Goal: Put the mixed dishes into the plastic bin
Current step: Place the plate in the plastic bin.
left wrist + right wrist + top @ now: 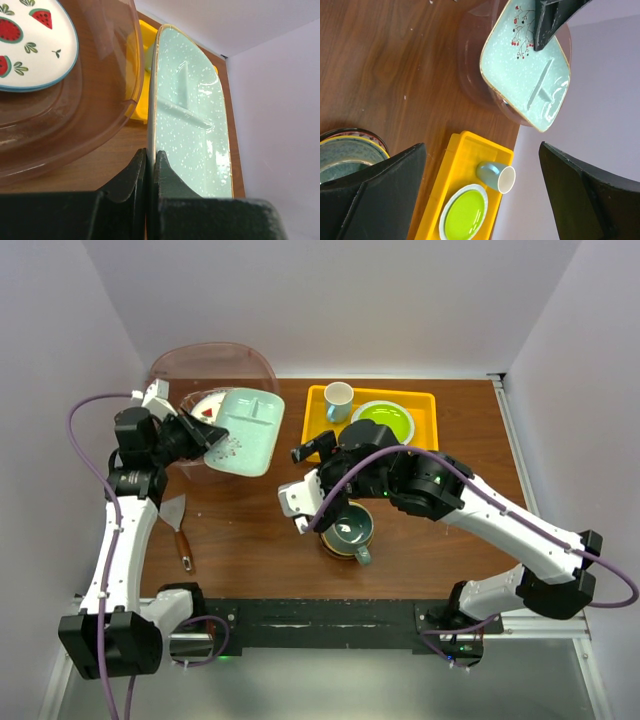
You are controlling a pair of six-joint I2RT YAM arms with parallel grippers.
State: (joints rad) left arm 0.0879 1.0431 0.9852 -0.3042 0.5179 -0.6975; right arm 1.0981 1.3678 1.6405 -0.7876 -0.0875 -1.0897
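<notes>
The pale green divided tray (245, 430), in the upper left of the top view, hangs tilted over the right rim of the plastic bin (215, 350). The left gripper (151, 159) pinches it only at the edge, so I think it could pivot, slip out and hit the rim or the watermelon plate (30, 45) inside. The right gripper (300, 478) stands wide and holds nothing.

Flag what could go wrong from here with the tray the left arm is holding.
The left tool pinches the pale green divided tray by one thin edge, so it may slip or swing. The tray hangs across the rim of the plastic bin; released now, it could catch the rim or strike the watermelon plate inside.
</notes>
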